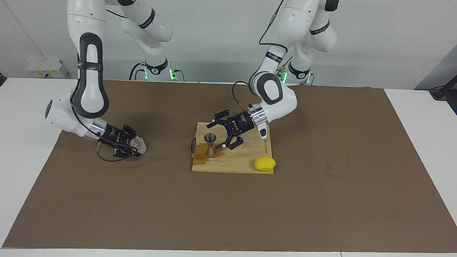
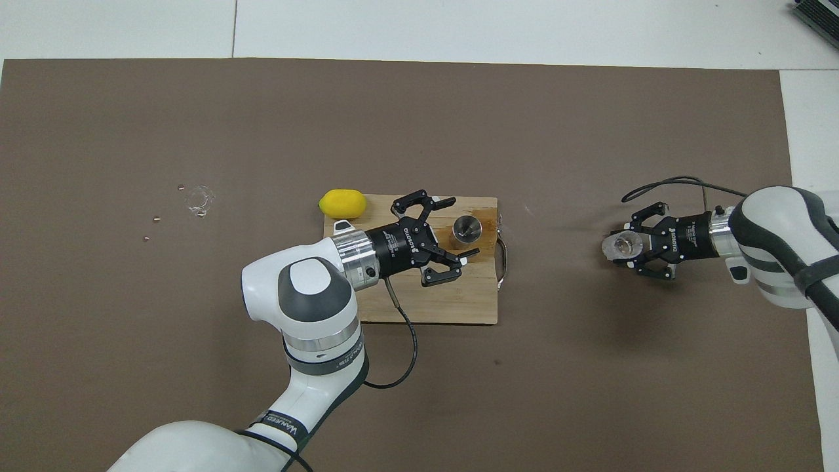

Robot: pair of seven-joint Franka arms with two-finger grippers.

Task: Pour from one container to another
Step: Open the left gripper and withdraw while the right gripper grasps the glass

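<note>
Two small containers matter here: a clear glass tumbler (image 1: pixel 139 144) on the brown mat toward the right arm's end of the table, and a metal jigger (image 1: pixel 210 143) standing upright on the wooden board (image 1: pixel 246 165) in the middle.

I judge that the tumbler is light, hard, smooth and breakable, so it can slip or crack if the squeeze is wrong. The best hold is across its round wall, about half way up, so that the mouth stays free for pouring. The right gripper (image 2: pixel 630 250) is low at the mat with its fingers pressed in around the tumbler, one on each side of the wall. Whether they already press the glass firmly, I cannot say.

I judge the jigger to be stiff and light, with a narrow waist and a small foot, so it may tip easily. Its mouth is small, so pouring needs care. The left gripper (image 1: pixel 221 134) hovers over the board just beside the jigger, fingers spread wide, not touching it.

A wet brownish stain lies on the board around the jigger's foot. A lemon (image 1: pixel 265 163) rests at the board's corner toward the left arm's end. The mat is flat, with much free room between board and tumbler. A few small bits (image 2: pixel 198 198) lie on the mat toward the left arm's end.
</note>
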